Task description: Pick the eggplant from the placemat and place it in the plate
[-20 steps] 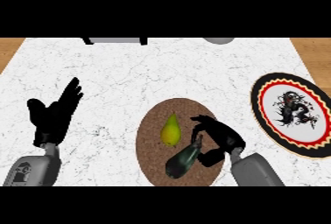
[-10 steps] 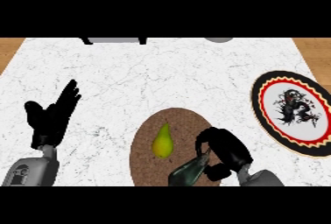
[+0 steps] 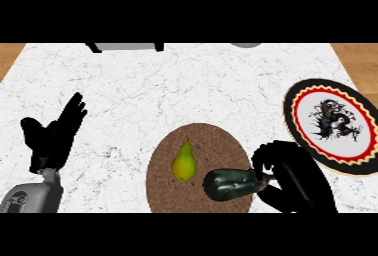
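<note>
The eggplant (image 3: 230, 184) is at the near right of the placemat (image 3: 207, 142), beside a pear (image 3: 183, 161). The right hand (image 3: 295, 177) has its fingers (image 3: 267, 159) curled round the eggplant's right end. Its skin looks smooth and probably slippery, with a heavy body, so a mid-body hold seems safer. The plate (image 3: 295, 111) lies farther right. The left hand (image 3: 53, 137) rests open at the left.

We count one eggplant (image 3: 230, 184), one pear (image 3: 184, 162), one placemat (image 3: 214, 145), one plate (image 3: 291, 114), one left hand (image 3: 52, 140) and one right hand (image 3: 291, 172).
</note>
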`<state>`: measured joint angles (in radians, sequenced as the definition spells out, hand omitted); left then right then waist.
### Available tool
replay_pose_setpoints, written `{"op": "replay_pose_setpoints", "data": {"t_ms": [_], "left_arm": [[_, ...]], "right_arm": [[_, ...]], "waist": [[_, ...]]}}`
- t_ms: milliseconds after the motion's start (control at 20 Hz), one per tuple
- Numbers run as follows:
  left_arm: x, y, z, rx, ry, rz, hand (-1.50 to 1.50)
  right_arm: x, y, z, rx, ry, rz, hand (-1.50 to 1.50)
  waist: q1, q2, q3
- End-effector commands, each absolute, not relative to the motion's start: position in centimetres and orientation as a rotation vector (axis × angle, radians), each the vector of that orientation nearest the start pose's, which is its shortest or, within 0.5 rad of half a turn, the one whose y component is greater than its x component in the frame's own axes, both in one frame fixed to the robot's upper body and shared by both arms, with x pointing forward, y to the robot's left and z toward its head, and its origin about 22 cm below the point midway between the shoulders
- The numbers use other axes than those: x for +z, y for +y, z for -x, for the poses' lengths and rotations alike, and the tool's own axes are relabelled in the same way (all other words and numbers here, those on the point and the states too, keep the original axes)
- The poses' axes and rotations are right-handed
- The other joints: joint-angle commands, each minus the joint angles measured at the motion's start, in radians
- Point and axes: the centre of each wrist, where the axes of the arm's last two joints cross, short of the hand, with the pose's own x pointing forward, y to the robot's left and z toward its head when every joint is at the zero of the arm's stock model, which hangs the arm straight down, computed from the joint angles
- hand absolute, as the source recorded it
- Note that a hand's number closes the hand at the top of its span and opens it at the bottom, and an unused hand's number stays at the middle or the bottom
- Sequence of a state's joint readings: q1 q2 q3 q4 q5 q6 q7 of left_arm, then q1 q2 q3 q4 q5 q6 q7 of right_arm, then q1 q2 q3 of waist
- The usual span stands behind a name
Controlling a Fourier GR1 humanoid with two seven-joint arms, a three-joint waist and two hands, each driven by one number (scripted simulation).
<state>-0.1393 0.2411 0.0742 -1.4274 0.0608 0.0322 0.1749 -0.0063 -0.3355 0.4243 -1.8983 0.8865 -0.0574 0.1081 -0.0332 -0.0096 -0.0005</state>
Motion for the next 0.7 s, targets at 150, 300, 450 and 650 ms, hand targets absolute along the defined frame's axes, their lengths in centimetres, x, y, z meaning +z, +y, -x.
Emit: {"op": "replay_pose_setpoints", "data": {"t_ms": [150, 300, 450, 650], "left_arm": [[1.3, 29.8, -27.2, -0.065, -1.386, -0.176, 0.00], [0.8, 28.8, -27.5, -0.086, -1.415, -0.180, 0.00], [0.9, 27.7, -26.5, -0.080, -1.398, -0.174, 0.00], [2.4, 29.0, -28.3, -0.083, -1.407, -0.162, 0.00]], "right_arm": [[9.1, -24.0, -19.0, 0.784, -1.813, 1.018, 1.50], [11.7, -26.0, -19.8, 0.651, -1.787, 0.950, 1.50], [10.5, -28.3, -21.5, 0.590, -1.738, 0.951, 1.50], [10.7, -34.5, -23.4, 0.522, -1.702, 0.973, 1.50]], "waist": [[0.019, 0.007, 0.001], [0.024, 0.009, 0.001], [0.034, 0.009, 0.001], [0.033, 0.011, 0.001]]}}
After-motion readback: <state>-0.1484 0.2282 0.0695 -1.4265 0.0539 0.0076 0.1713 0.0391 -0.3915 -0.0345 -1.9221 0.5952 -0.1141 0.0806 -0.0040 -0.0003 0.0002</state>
